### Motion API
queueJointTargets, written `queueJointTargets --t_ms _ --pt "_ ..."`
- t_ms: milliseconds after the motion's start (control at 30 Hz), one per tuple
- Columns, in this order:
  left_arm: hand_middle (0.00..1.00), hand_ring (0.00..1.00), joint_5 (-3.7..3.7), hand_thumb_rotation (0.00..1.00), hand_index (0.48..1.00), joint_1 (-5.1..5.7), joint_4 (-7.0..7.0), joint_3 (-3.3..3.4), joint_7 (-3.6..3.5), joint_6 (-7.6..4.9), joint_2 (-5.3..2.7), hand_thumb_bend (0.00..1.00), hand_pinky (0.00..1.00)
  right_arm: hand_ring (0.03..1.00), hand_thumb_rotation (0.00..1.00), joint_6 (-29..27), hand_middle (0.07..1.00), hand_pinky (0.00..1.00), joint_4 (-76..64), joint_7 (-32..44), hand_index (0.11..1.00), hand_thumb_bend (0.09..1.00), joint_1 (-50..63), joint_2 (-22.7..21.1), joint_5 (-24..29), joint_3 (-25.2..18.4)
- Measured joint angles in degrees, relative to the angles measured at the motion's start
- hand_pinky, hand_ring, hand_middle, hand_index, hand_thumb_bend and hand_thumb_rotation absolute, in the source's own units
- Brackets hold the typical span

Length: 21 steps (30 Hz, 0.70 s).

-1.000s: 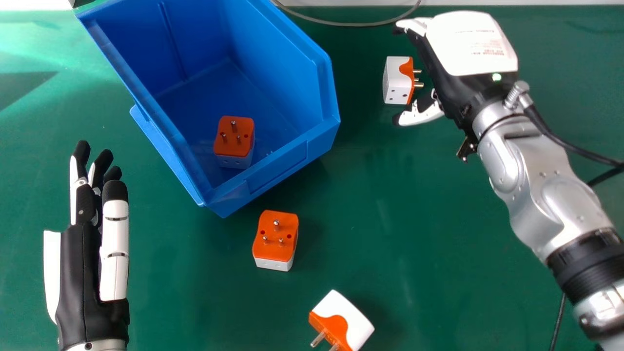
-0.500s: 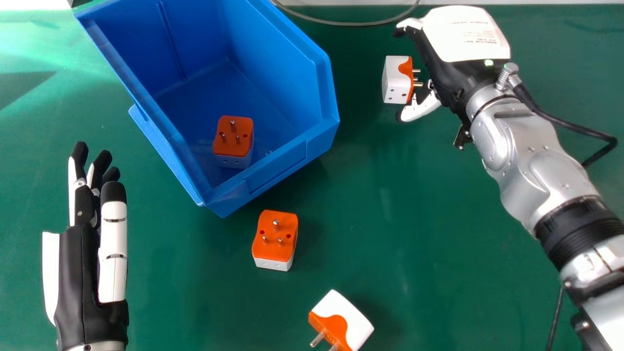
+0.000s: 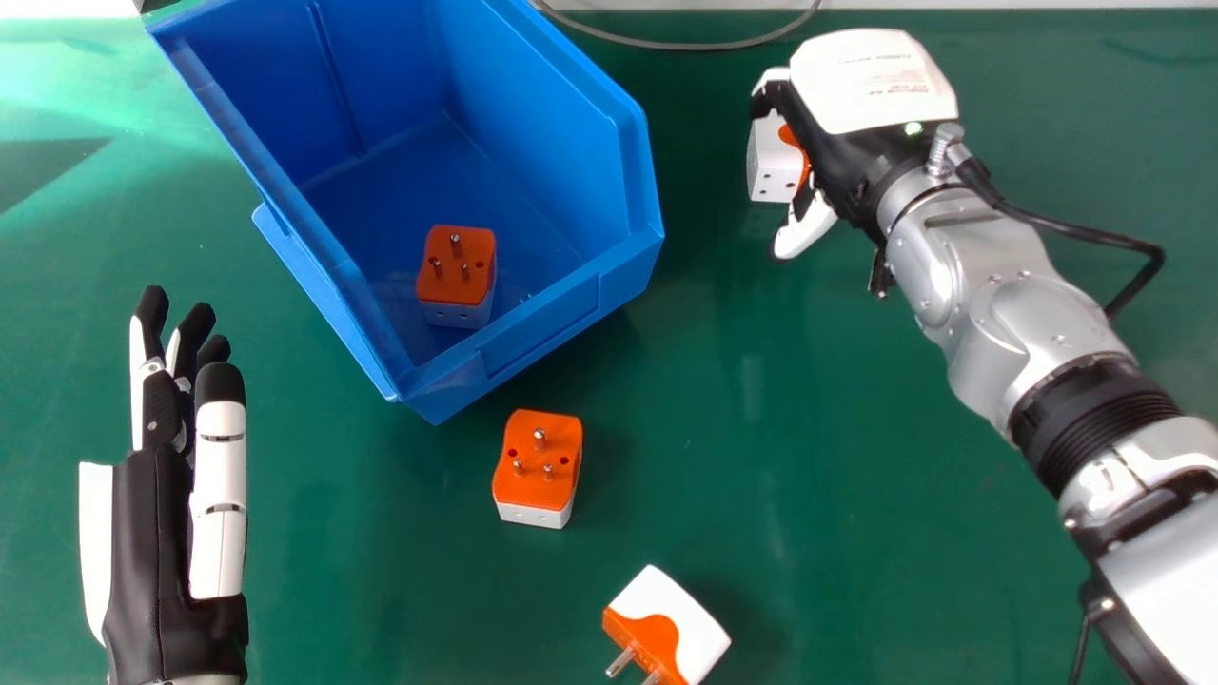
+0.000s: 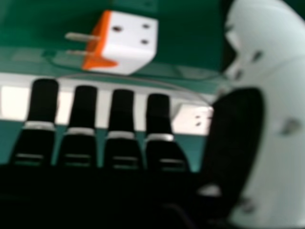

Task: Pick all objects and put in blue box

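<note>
This looks like a workbench in a lab or workshop; which of the two, I cannot tell. The signs are a smooth green bench top (image 3: pixel 856 476), an open-fronted blue plastic storage bin (image 3: pixel 542 323) and a silver robot arm (image 3: pixel 1009 323) with exposed cabling (image 3: pixel 1075 226).

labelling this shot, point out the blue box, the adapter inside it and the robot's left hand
blue box (image 3: pixel 571 319): head view, on its near wall
adapter inside it (image 3: pixel 458 265): head view, on its orange face
left hand (image 3: pixel 220 485): head view, on a white finger segment
</note>
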Motion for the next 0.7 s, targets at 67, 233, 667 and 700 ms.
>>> queueJointTargets --t_ms 67,233,667,700 --pt "0.96 0.94 -0.01 0.95 0.996 0.03 0.00 0.05 0.01 0.00 0.00 0.46 0.94 0.717 0.13 0.05 0.744 0.58 1.24 -0.24 0.723 0.672 -0.44 0.60 0.09 0.15" --pt "0.96 0.94 -0.10 0.95 0.991 0.05 -0.01 0.26 -0.11 -0.02 0.00 0.47 0.94 0.673 0.13 0.71 0.708 0.52 4.40 -1.18 0.706 0.674 -2.07 1.52 0.38 0.33" --pt "0.95 0.93 0.18 0.94 0.982 0.55 -0.26 0.61 0.16 -0.01 0.00 0.47 0.93 0.616 0.13 1.15 0.669 0.46 8.65 -2.03 0.685 0.673 -4.96 2.62 1.23 1.14" --pt "0.95 0.93 0.17 0.94 0.980 0.51 -0.26 0.61 0.16 -0.01 0.00 0.47 0.92 0.610 0.13 1.14 0.667 0.46 8.68 -2.03 0.685 0.667 -5.15 2.63 1.31 1.17"
